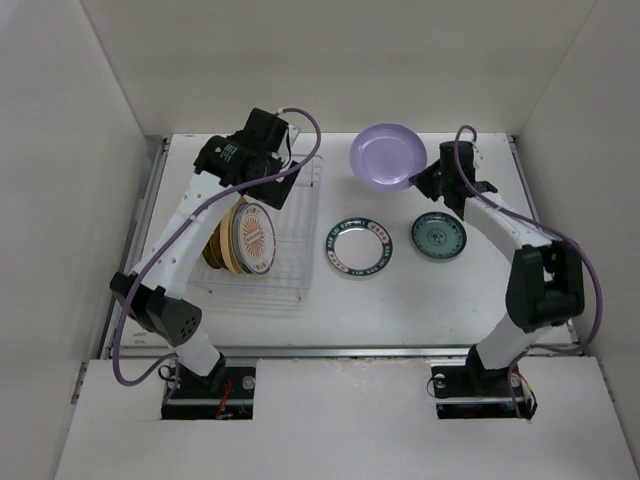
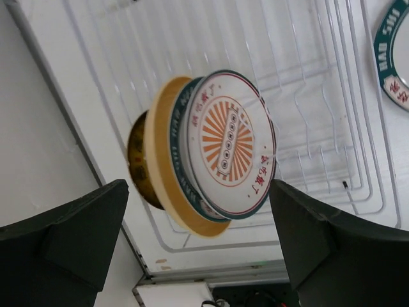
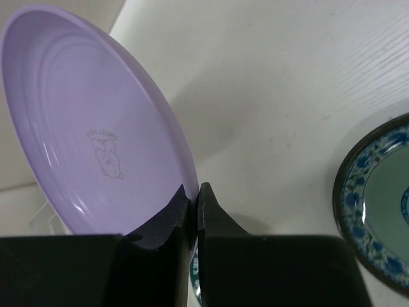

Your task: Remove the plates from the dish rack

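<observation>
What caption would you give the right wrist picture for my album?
Right gripper pinches the lavender plate by its rim, a teal plate lying on the table beside it.

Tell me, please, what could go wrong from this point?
The right gripper pinches the lavender plate only by its rim, tilted, so it could slip and hit the teal plate nearby. The open left gripper faces the orange sunburst plate, packed tight against others in the dish rack; it might grab two.
</observation>
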